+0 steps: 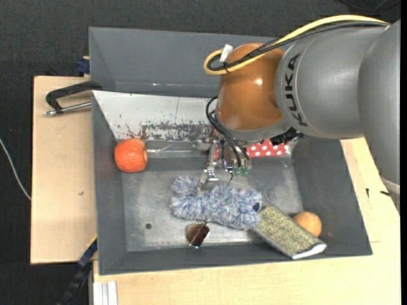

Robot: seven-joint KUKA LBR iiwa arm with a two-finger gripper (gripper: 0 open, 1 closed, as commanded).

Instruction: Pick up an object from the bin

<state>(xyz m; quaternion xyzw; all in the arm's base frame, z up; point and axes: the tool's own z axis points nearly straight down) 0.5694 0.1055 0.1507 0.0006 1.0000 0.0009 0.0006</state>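
Ok so, going left to right. Well off to the left of the gripper (211, 175) there's an orange fruit-looking ball (130, 155) sitting by the left wall of the bin (107, 196), nowhere near the action. Just left of the gripper and towards the front wall is a small shiny brown thing (198, 234); can't make out what it is.

The gripper itself is low in the middle of the bin, its tip right at the back edge of a fluffy blue-and-white mitt (215, 203), apparently touching the pile. Whether the jaws are open or closed I honestly can't tell, too much cable clutter there.

Right of the gripper and behind it: a red thing with white dots (272, 149), half under the arm. Further right, towards the front, a patterned sponge (287, 232) with a small orange ball (309, 222) touching it.

My read: it's at the descend/grasp step over the mitt. Next it needs to pinch a good tuft, then lift straight up.
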